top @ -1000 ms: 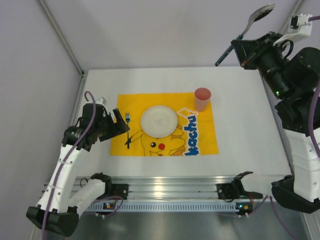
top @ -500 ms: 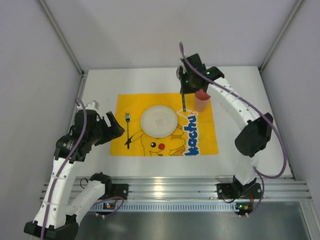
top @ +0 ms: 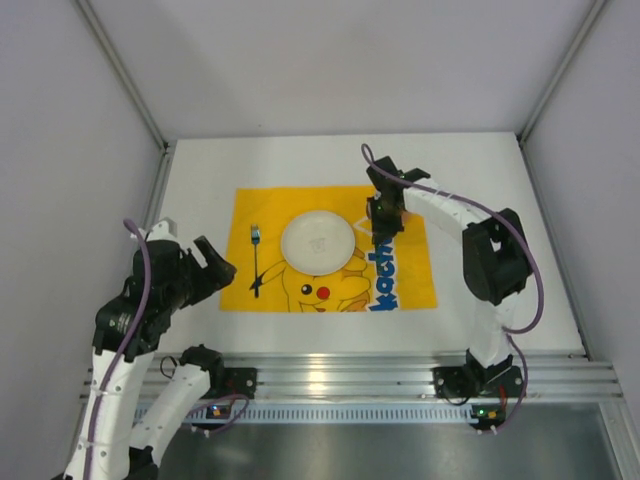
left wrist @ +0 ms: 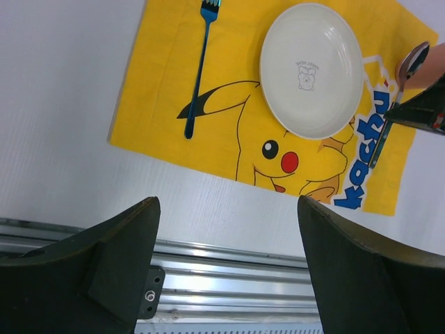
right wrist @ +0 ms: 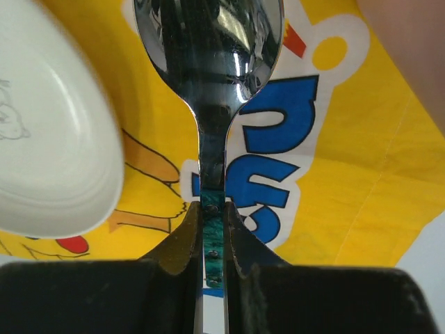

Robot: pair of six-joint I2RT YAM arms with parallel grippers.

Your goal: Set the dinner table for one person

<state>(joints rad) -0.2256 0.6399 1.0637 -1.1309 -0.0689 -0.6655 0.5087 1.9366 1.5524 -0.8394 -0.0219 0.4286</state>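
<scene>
While the left pincer [left wrist: 227, 203] gapes, the right pincer [right wrist: 212, 217] clamps the spoon [right wrist: 208, 49] (bowl seemingly pointing away).

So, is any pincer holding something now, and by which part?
The right pincer holds the spoon by its handle. The left pincer is open and holds nothing.

Plain pale grey wall panels [top: 300, 60] close in the upper frame, with slim aluminium posts [top: 122, 75] slanting at both upper corners and a dull grey metal sheet [top: 380, 455] along the bottom edge.
</scene>
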